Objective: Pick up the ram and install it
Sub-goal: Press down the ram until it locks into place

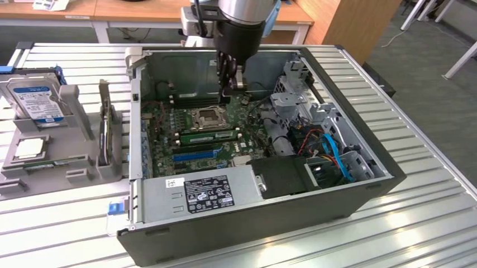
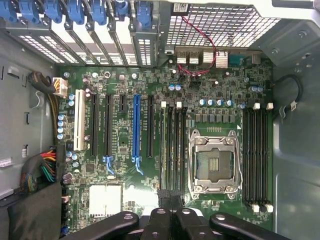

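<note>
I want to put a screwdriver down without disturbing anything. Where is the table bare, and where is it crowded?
Bare table lies on the exterior view's right of the case and, in that view, below the tray. Crowded: inside the case, where the gripper hangs over the board, and the tray with its drive.

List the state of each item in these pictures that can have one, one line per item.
computer case, lying on its side, panel off.
claw, shut, nothing seen held, above the motherboard inside the case.
processor socket, empty, contacts exposed.
ram, standing on edge on the motherboard beside the socket; latching unclear.
hard drive, outside the case, upright in a grey holder.
</note>
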